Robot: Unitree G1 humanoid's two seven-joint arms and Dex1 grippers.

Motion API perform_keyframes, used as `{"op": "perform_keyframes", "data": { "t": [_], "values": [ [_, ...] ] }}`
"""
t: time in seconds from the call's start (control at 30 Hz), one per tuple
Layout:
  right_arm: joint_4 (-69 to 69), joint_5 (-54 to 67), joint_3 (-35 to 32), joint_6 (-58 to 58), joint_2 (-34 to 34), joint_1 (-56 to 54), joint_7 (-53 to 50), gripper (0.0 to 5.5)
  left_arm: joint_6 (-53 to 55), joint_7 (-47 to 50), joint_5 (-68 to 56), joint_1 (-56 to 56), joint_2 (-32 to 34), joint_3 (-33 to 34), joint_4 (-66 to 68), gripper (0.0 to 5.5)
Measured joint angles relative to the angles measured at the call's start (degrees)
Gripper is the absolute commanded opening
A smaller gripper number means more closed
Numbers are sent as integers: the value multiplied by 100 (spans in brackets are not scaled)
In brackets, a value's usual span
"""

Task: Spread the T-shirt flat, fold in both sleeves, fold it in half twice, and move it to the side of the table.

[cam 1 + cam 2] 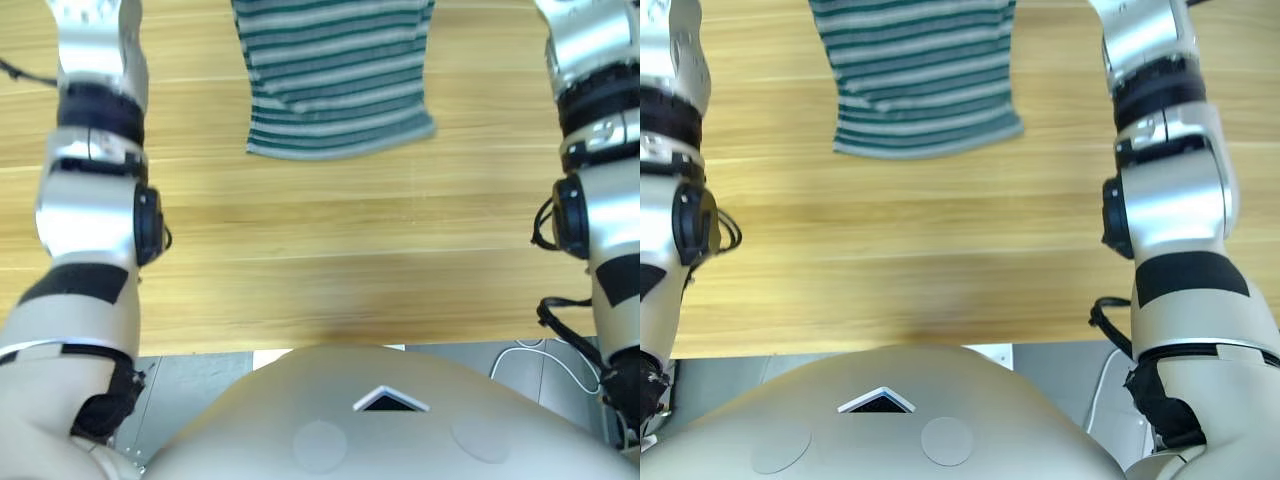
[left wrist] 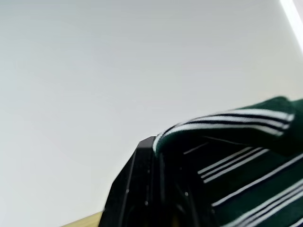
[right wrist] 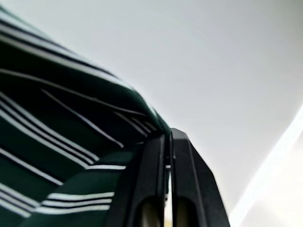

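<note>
The dark green T-shirt with thin white stripes (image 1: pixel 335 75) is hanging between the two raised arms. Its bottom hem sits low over the far middle part of the light wooden plank table (image 1: pixel 330 260), and the hem is a bit rumpled on the robot's left side. The right black two-finger gripper (image 3: pixel 169 175) has its fingers squeezed nearly together, with the shirt's edge pinched in them. The left black two-finger gripper (image 2: pixel 154 189) is mostly in view, with cloth just at its fingertips, and it looks clamped onto a fold of the shirt too.
</note>
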Motion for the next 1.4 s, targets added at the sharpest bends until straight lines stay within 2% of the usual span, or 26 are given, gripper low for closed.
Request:
{"op": "perform_keyframes", "data": {
  "t": [0.13, 0.17, 0.27, 0.33, 0.4, 0.47, 0.53, 0.6, 0.67, 0.77, 0.8, 0.93, 1.03, 1.07, 1.1, 1.4],
  "values": [
    [991, -665, -15, 86, 84, -1036, -2005, 1, 253, 1754, 725, -1370, -149, 88, 1099, 0],
    [1122, -763, -18, -16, 102, -1132, -2067, 1, 284, 1944, 819, -1403, -126, 159, 1252, 0],
    [1255, -947, 14, -516, 210, -510, -1434, 1, 208, 1788, 1107, -423, -117, 244, 1481, 0],
    [1252, -1101, 123, -963, 226, 357, -1000, 1, -40, 1254, 1270, 513, -123, 232, 1528, 0],
    [1193, -1224, 287, -1506, 173, 1389, -546, 1, -529, 331, 1560, 1536, -144, -64, 1542, 0],
    [793, -1165, 363, -2417, -146, 2468, 217, 1, -1635, -931, 2100, 2675, -64, -687, 1375, 0],
    [271, -990, 392, -3132, -548, 3350, 1065, 1, -2780, -1821, 2143, 3486, 142, -1024, 944, 0],
    [-406, -865, 449, -3710, -1022, 4377, 1872, 1, -3683, -2674, 1908, 4181, 613, -1139, 271, 0],
    [-776, -843, 429, -3733, -1400, 5090, 2271, 1, -3875, -3079, 1177, 4826, 871, -956, -312, 0],
    [-1521, -629, 189, -3549, -1635, 5472, 2716, 1, -3622, -3190, -169, 5171, 992, -309, -1585, 0],
    [-1910, -392, 83, -3521, -1682, 5595, 2889, 1, -3604, -3194, -219, 5270, 1083, -214, -1979, 0],
    [-2901, 69, -127, -3293, -1977, 6414, 3574, 1, -3385, -3098, 174, 6412, 1201, -105, -2869, 0],
    [-3144, 274, -237, -3083, -2044, 6658, 4002, 1, -3226, -2839, 944, 6754, 1218, -49, -2948, 0],
    [-3333, 423, -268, -3025, -2102, 6766, 4209, 0, -3207, -2751, 1240, 6826, 1218, -52, -2938, 28],
    [-3529, 519, -298, -3006, -2159, 6908, 4377, 31, -3201, -2688, 1451, 6916, 1214, -75, -2938, 40],
    [-4690, 690, -701, -2596, -2450, 7760, 5064, 196, -2950, -2417, 2319, 7663, 1306, -349, -3879, 201]
  ]
}}
